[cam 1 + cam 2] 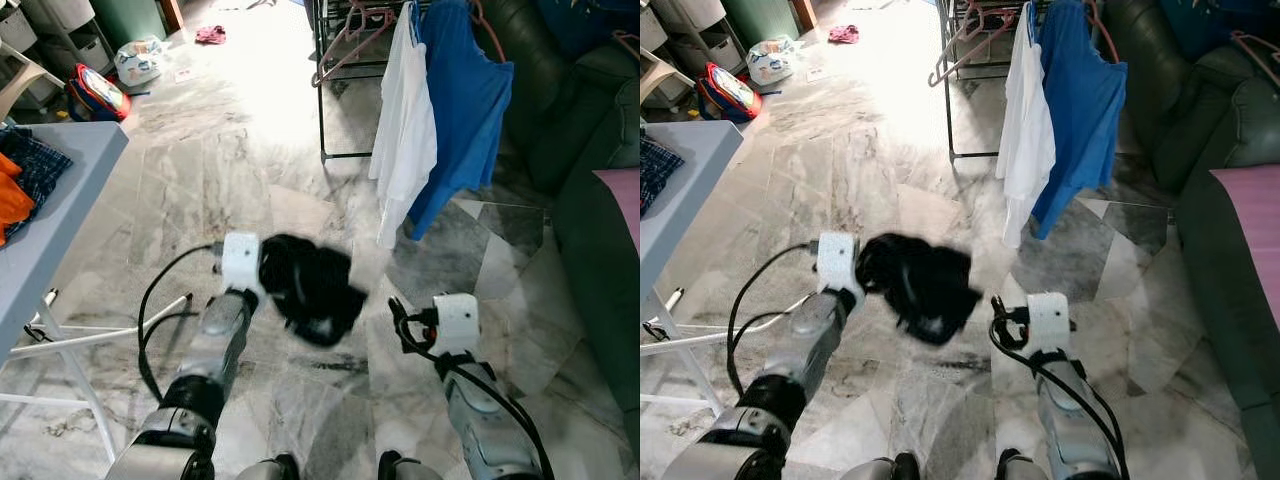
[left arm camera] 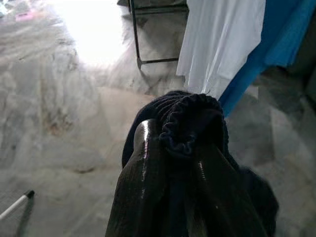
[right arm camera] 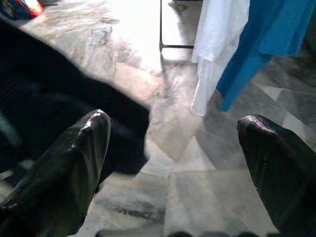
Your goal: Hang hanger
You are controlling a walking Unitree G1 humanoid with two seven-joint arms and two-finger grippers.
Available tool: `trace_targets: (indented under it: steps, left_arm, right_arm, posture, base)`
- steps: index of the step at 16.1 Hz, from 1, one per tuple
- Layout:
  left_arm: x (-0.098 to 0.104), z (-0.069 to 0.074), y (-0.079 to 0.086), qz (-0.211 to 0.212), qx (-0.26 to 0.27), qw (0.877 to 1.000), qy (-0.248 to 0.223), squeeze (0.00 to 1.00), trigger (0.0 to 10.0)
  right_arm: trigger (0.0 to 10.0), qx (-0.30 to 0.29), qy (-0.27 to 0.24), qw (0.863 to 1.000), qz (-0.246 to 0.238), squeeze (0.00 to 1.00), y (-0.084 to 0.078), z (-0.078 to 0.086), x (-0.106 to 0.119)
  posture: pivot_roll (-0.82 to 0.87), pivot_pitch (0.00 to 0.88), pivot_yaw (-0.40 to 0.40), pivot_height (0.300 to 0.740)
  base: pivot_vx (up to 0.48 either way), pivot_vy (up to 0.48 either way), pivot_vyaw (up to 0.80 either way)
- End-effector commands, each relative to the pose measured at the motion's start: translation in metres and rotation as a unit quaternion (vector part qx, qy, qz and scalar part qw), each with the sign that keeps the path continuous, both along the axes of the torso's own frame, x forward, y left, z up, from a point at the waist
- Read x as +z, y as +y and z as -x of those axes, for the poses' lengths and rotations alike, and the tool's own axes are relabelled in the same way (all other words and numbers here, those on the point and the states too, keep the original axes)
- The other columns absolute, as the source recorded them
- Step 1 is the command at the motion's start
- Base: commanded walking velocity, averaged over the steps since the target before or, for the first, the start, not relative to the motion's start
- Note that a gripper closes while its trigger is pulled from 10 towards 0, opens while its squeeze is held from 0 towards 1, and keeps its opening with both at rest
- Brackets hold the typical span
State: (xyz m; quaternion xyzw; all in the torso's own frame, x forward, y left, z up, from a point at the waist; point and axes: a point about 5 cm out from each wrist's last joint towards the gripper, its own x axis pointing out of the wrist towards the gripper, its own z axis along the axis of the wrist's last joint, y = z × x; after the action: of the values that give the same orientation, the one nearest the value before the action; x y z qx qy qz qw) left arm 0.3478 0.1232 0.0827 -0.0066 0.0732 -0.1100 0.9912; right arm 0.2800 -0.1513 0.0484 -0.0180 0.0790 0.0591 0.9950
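My left gripper (image 2: 170, 163) is pinched on a bunched black garment (image 1: 310, 285), fingers (image 2: 143, 177) pressed against the ribbed hem in the left wrist view. The garment hangs in a dark blurred clump off the front of my left arm, above the marble floor (image 1: 220, 170).

My right gripper (image 3: 175, 148) is spread wide with nothing between the fingers (image 3: 64, 168); it sits just right of the garment, not touching it as far as I can tell.

Ahead of me stands the rack (image 1: 322, 80), a dark metal frame. A pink hanger (image 1: 345, 45) hangs empty on its left end. A white shirt (image 1: 403, 130) and a blue shirt (image 1: 460, 110) hang side by side on it, white one to the left, both reaching down near the floor. Whether the black garment is on a hanger I can't tell; it's too bunched and blurred.

To my left is a grey table (image 1: 60, 200) with folded clothes (image 1: 25, 175) on it. Dark green sofa (image 1: 590, 170) on the right, past the rack. Far left on the floor: a red-and-blue bag (image 1: 97, 92) and a white plastic bag (image 1: 138, 62).
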Motion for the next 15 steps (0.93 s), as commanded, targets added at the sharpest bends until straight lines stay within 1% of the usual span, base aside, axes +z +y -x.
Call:
trace_targets:
  steps: [1,2,4,6,7,8,9,10,12,15]
  left_arm:
    - [0.000,0.001,0.005,-0.009,0.001,1.000,-0.010,0.00,10.0]
    - [-0.010,0.007,0.002,-0.009,-0.032,0.999,0.004,0.00,10.0]
    - [-0.022,0.016,0.000,-0.007,-0.062,0.998,0.017,0.00,10.0]
    - [-0.031,0.022,0.003,0.000,-0.062,0.998,0.027,0.00,10.0]
    - [-0.034,0.024,0.004,0.013,-0.066,0.997,0.033,0.00,10.0]
    - [-0.037,0.026,0.005,0.015,-0.064,0.997,0.036,0.00,10.0]
    - [-0.038,0.027,0.005,0.015,-0.063,0.997,0.038,0.00,10.0]
    - [-0.043,0.028,0.006,0.023,-0.057,0.997,0.052,0.00,10.0]
    - [-0.044,0.029,0.004,0.027,-0.058,0.997,0.053,0.00,10.0]
    - [-0.047,0.030,0.001,0.037,-0.049,0.997,0.056,0.00,10.0]
  right_arm:
    - [10.0,-0.001,-0.004,1.000,-0.005,0.00,0.002,0.002,0.001]
    - [10.0,-0.008,-0.010,1.000,-0.002,0.00,0.000,0.001,0.003]
    - [10.0,-0.023,-0.019,1.000,0.000,0.00,-0.004,-0.001,0.007]
    - [10.0,-0.038,-0.024,0.999,-0.003,0.00,-0.008,-0.001,0.010]
    - [10.0,-0.042,-0.025,0.999,-0.006,0.00,-0.008,-0.001,0.010]
    - [10.0,-0.043,-0.025,0.999,-0.006,0.00,-0.009,0.000,0.010]
    - [10.0,-0.043,-0.025,0.999,-0.007,0.00,-0.009,0.001,0.009]
    - [10.0,-0.041,-0.025,0.999,-0.007,0.00,-0.008,0.001,0.009]
    - [10.0,-0.041,-0.026,0.999,-0.006,0.00,-0.008,0.001,0.010]
    - [10.0,-0.035,-0.029,0.999,0.000,0.00,-0.010,-0.001,0.012]
  posture:
    - [-0.02,0.156,0.079,0.740]
    - [-0.03,0.152,0.071,0.740]
    - [-0.04,0.150,0.068,0.740]
    - [-0.04,0.150,0.068,0.740]
    - [-0.04,0.146,0.066,0.740]
    - [-0.04,0.145,0.065,0.740]
    - [-0.04,0.138,0.063,0.740]
    - [-0.05,0.130,0.059,0.740]
    - [-0.05,0.117,0.049,0.740]
    - [-0.06,0.092,0.025,0.740]
  base:
    - [0.000,0.000,0.00]
    - [0.000,0.000,0.00]
    - [0.000,0.000,0.00]
    - [0.000,0.000,0.00]
    - [0.000,0.000,-0.41]
    - [0.000,0.000,-0.50]
    - [0.240,0.000,-0.47]
    - [0.247,0.000,0.00]
    - [0.253,0.000,0.00]
    - [0.272,0.281,0.00]
